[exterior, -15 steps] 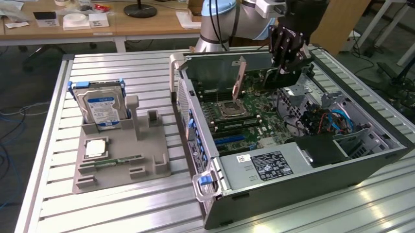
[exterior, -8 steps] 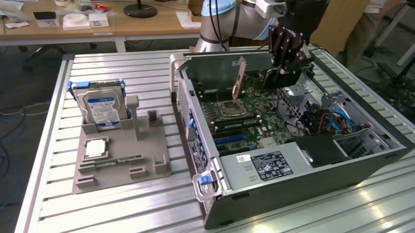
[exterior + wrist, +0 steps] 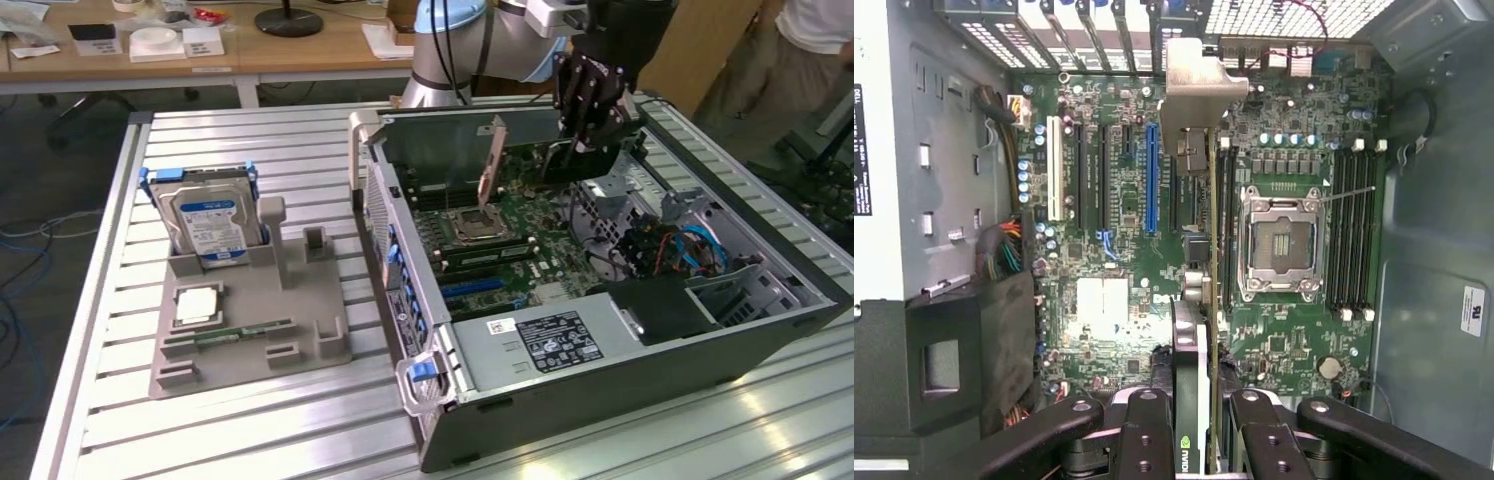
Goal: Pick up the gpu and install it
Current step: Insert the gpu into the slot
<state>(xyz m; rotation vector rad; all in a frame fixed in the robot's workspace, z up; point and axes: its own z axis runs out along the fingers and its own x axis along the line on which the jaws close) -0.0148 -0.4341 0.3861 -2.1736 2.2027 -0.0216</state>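
Black gripper [image 3: 1194, 405] fingers are clamped narrowly on the gpu [image 3: 1210, 260], pinching one end of the thin card from both sides, so the pick-up part of the job is done. In the exterior view the gripper sits in the upper right of the frame, reaching down into the open computer case [image 3: 747, 330], with the card hanging beneath it over the far end of the motherboard [image 3: 1104, 300]. The wrist view looks straight along the card's edge. It stands upright across the board, between the long blue slot [image 3: 1151, 175] and the CPU socket [image 3: 1279, 240], and its silvery end bracket [image 3: 1194, 95] is still held above the board, short of the row of rear openings in the case wall. The card appears lined up with a slot beneath it, but its lower edge has not entered the connector and still hovers above it. My judgement is that the installation is under way, not finished: the card is not yet seated and the grip has not been let go. Well apart, toward the exterior view's left, the grey parts holder [image 3: 254, 340] on the aluminium table [image 3: 240, 130] carries the hard drive [image 3: 207, 215] and the green memory stick [image 3: 247, 330].
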